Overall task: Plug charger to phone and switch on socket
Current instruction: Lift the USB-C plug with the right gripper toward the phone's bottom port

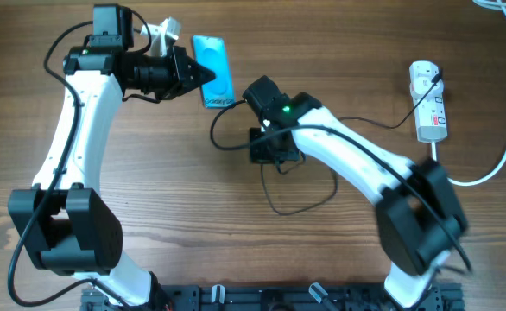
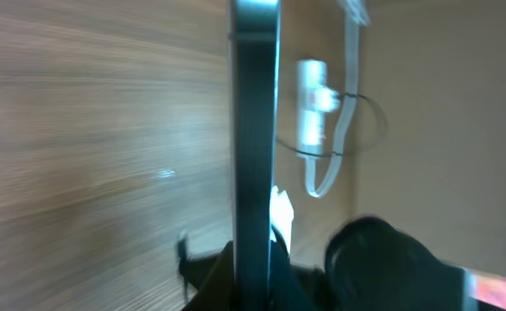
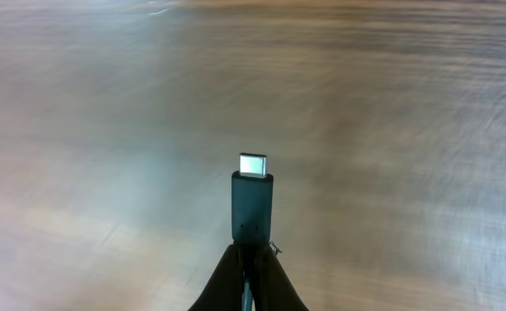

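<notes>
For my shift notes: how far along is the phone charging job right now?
Done: both things are picked up. The left gripper is shut on the phone, and the right gripper is shut on the charger plug. In hand: bringing the plug to the phone; its metal tip is bare, not yet inserted. Left: plugging in, then switching the socket, which has no gripper near it.

Small print on the phone (image 1: 212,67) — its white band — unreadable
</notes>
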Robot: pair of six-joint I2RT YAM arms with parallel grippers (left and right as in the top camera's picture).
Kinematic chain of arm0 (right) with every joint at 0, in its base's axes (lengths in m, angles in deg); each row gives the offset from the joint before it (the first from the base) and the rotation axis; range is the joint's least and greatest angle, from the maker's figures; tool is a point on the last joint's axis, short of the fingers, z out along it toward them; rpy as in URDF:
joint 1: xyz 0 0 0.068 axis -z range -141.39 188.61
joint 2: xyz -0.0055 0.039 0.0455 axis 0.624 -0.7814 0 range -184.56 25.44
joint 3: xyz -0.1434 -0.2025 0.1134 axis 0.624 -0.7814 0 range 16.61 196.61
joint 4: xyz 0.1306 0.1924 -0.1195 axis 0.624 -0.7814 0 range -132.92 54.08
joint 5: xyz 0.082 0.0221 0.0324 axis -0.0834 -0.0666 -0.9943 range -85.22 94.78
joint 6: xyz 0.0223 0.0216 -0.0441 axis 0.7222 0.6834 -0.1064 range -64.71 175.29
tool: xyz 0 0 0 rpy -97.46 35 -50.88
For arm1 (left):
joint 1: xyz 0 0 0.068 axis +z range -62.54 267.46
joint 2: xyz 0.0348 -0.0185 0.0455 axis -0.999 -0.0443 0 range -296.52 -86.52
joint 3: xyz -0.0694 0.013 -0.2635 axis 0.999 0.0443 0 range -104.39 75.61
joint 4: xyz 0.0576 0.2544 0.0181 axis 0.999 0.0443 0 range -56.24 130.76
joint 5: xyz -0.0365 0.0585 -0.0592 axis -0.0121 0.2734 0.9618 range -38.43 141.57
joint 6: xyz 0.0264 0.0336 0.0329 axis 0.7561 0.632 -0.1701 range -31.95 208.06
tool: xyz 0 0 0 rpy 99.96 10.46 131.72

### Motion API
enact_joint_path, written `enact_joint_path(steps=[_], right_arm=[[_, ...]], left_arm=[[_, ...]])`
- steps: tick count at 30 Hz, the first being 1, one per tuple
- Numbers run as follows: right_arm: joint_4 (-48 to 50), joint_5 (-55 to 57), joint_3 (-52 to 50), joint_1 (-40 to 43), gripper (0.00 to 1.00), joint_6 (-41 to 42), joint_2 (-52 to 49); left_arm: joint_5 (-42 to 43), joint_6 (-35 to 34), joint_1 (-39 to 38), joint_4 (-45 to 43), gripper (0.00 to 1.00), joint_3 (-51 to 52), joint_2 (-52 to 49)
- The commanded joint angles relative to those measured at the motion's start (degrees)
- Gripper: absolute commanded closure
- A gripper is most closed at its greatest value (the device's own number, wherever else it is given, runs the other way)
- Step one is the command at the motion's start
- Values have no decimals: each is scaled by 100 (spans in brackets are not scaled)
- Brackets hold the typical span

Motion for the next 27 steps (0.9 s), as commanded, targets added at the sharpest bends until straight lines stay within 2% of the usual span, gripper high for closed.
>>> enact_joint_path(steps=[1, 5, 7, 10, 16, 27], right_arm=[[-238, -404, -2, -461, 96, -601, 887], [-267, -389, -2, -990, 96, -579, 1591], [-275, -225, -2, -1117, 96, -330, 1851], [-273, -122, -2, -1121, 96, -129, 2212], [111, 203, -2, -1121, 96, -107, 2979], [420, 256, -2, -1121, 96, 350, 2988]], left_arm=[[1246, 286, 9, -293, 96, -28, 170], [1364, 295, 9, -387, 96, -31, 219], [1829, 586, 2, -398, 96, -28, 361], [1740, 592, -15, -402, 96, -28, 651], [1869, -81, -28, -63, 96, -28, 1025], [1832, -13, -404, 125, 96, -28, 1222]])
